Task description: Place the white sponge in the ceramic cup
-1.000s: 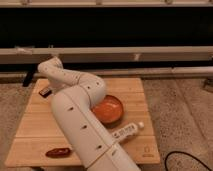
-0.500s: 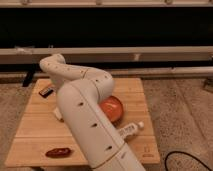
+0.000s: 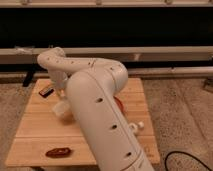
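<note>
Sponge: the white sponge (image 3: 61, 108) is the pale blob above the wooden desk (image 3: 35, 131), left of centre, right under the pincer (image 3: 60, 94) and against the arm's (image 3: 95, 115) left edge. It is already lifted, not lying on the wood. Pincer is at roughly 10 o'clock of the desk centre, hanging from the wrist over the sponge; it's shut on the sponge. Ceramic cup isn't identifiable: the arm covers the middle of the desk, and only a sliver of something orange-red (image 3: 118, 104) shows at the arm's right edge, around 3 o'clock from the sponge. My read is the step in hand is the lift. To do it well, go straight up and keep the squeeze light so the soft block doesn't fold. Lift clear before swinging toward 3 o'clock. Sponge orientation: looks wider than tall in view, so the long axis likely runs about 9-to-3, but the outline is too soft to confirm. Also on the desk: a dark bar (image 3: 46, 91) at 10 o'clock, a reddish-brown item (image 3: 58, 151) at 7 o'clock, and a white bottle (image 3: 137, 126) poking out at 4 o'clock.
</note>
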Tool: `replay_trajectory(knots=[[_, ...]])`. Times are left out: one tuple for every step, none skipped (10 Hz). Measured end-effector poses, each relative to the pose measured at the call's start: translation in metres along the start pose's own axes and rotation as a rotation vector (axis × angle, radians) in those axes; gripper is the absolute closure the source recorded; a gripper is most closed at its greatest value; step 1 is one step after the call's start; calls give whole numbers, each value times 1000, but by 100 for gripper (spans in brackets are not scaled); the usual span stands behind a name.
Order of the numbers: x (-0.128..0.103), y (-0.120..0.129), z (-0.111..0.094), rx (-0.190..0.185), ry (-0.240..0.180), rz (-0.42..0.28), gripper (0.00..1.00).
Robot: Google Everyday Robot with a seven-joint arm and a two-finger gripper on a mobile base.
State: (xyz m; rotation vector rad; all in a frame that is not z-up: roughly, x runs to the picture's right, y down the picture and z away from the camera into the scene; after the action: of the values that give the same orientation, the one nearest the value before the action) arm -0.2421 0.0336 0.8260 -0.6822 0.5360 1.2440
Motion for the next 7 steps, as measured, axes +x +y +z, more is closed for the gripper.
replay_trajectory(knots=[[2,0,-15,-6,-27,-6,100],[2,-1,-25,-7,-46,-8,100],[-1,-9,-48,-10,-88,-5,100],[-6,-16,-66,-13,-120,-4,100],[-14,-26,-81,-13,-151,1,100],[-23,-39,-96,-13,-183,10,100],[-33,-54,-114,-6,-212,19,100]])
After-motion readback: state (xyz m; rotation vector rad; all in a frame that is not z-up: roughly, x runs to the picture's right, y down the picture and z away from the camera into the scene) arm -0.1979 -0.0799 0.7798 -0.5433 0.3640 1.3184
